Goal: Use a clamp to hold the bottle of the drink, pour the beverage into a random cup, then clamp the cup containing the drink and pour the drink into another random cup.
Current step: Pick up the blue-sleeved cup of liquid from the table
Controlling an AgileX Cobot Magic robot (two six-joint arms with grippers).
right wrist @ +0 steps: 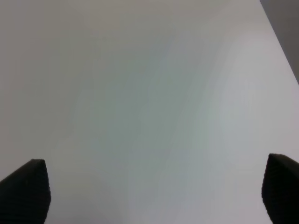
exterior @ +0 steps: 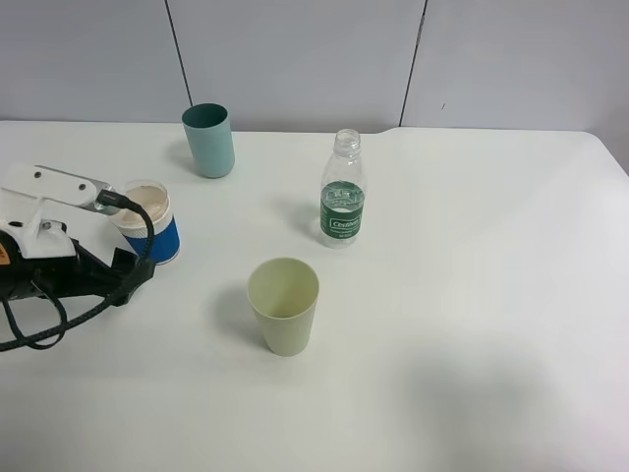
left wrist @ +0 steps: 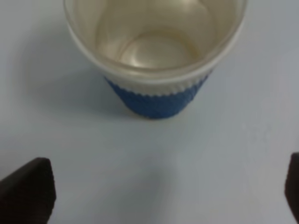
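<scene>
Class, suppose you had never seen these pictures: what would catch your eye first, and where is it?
A clear bottle with a green label stands mid-table, with a pale green cup nearer the camera and a teal cup at the back left. At the left edge, the open left claw faces a blue-sleeved white cup, not touching it.

Left edge of the high frame: the left arm's white wrist housing (exterior: pixel 44 202), flat-topped, dotted with small dark screws (exterior: pixel 39 175). A thick black cable (exterior: pixel 145 241) loops over its black body (exterior: pixel 69 280); an orange mark (exterior: pixel 3 254) shows at the frame's border. Lower corners of the wrist frames: dark, matte, rounded fingertips (left wrist: pixel 25 191) of the left gripper (left wrist: pixel 159 191) and right gripper (right wrist: pixel 152 191).
</scene>
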